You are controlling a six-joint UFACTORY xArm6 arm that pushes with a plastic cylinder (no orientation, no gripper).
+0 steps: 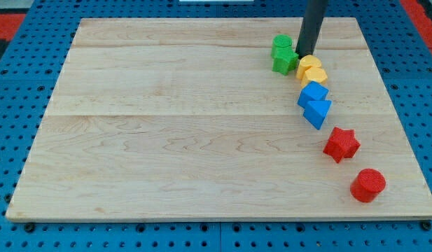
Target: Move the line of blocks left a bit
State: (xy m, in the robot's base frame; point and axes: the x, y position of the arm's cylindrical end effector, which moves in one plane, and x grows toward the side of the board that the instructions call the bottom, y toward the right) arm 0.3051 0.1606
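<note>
- Camera view: my tip (304, 53) is down on the wooden board (166, 126) at the view's top right, rod coming in from the top edge.
- No gripper or hand on this rig, just the bare rod; it holds nothing.
- Tip sits right at the upper edge of the yellow blocks, just to the view's right of the green ones; whether it actually touches cannot be told.
- Line of blocks runs diagonally from the top right down toward the bottom right.
- Count: two green blocks (283, 54), stacked close, shapes unclear.
- Two yellow blocks (311, 70), touching each other, just beside green.
- Two blue blocks (314, 102), touching, directly below yellow.
- One red star (341, 144), slightly apart from blue.
- One red cylinder (368, 185), last in line, near the board's right edge.
- Eight blocks total.
- Blue pegboard (19, 105) surrounds the board.
</note>
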